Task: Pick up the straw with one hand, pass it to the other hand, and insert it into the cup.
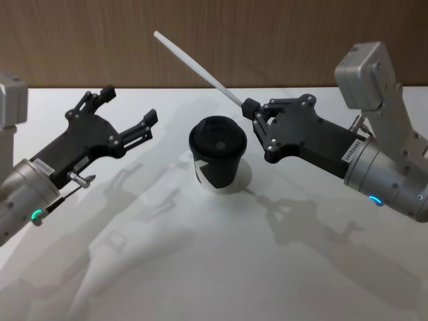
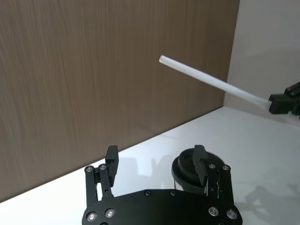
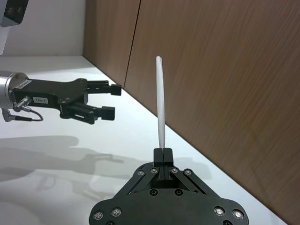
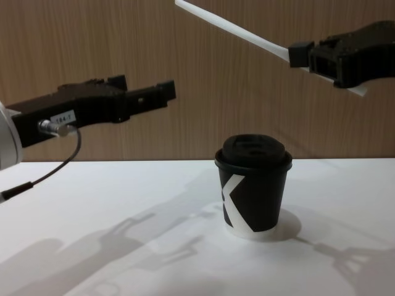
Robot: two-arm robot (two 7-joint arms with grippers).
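The white straw (image 1: 197, 67) is held in the air, and my right gripper (image 1: 251, 107) is shut on its lower part. It slants up and to the left above the cup. The black lidded cup (image 1: 217, 152) with a white mark stands upright at the table's middle. My left gripper (image 1: 127, 107) hovers open to the left of the cup, empty, with its fingers pointing towards the straw. In the chest view the straw (image 4: 234, 28) runs high above the cup (image 4: 253, 185), between the left gripper (image 4: 163, 92) and the right gripper (image 4: 299, 54). A short end of the straw sticks out behind the right fingers.
The white table (image 1: 200, 267) spreads around the cup. A brown wooden wall (image 1: 267, 33) closes its far edge, just behind the straw's tip.
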